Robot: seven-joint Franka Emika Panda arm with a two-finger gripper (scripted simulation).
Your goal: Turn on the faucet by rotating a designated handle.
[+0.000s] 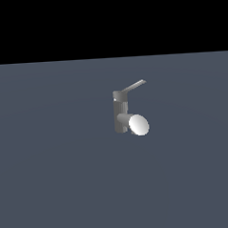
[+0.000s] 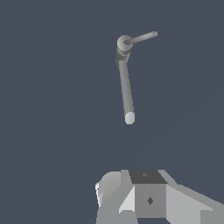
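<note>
The faucet (image 1: 119, 113) is a small grey upright post on the flat grey floor, with a long spout ending in a pale oval face (image 1: 139, 124). The handle (image 1: 134, 86), a thin flat grey lever, juts from the post's top toward the exterior view's right and slightly upward. In the wrist view the faucet (image 2: 126, 83) is seen from above and at a distance, its handle (image 2: 141, 37) sticking out sideways from the rounded top. Only blocky grey and white parts of my gripper (image 2: 148, 197) show at the picture's edge, well apart from the faucet. Its fingers cannot be made out. The arm is absent from the exterior view.
A plain dark grey-blue floor (image 1: 57, 176) surrounds the faucet on all sides. Beyond its far edge there is only black background.
</note>
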